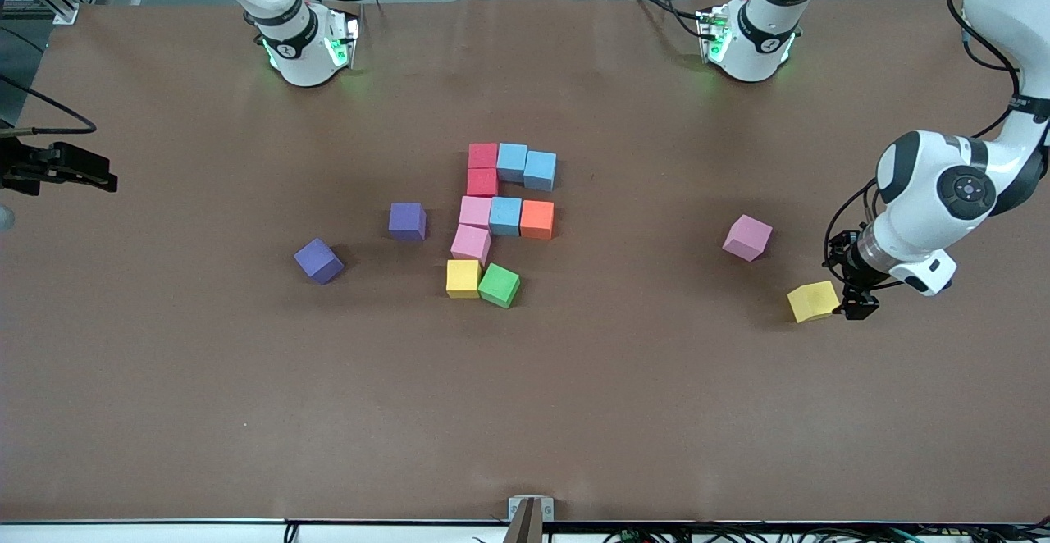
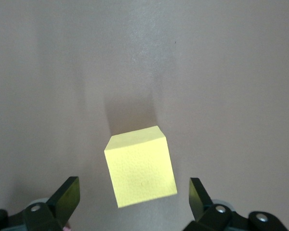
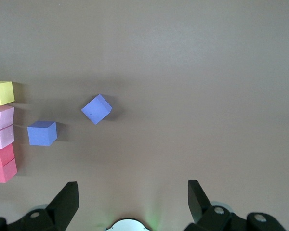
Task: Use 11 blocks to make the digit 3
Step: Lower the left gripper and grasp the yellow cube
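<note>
Left claw (image 2: 134, 192) spread apart w/ loose yellow foam cube (image 1: 813, 301) below its fingers, not gripped, at the left arm's end of the brown desk (image 1: 656, 412). Lilac-pink cube (image 1: 747, 237) nearby. Ten-cube partial digit 3 (image 1: 500, 219) mid-desk; two purple cubes (image 1: 361, 239) beside it. Right claw (image 3: 133, 199) apart, waiting.
</note>
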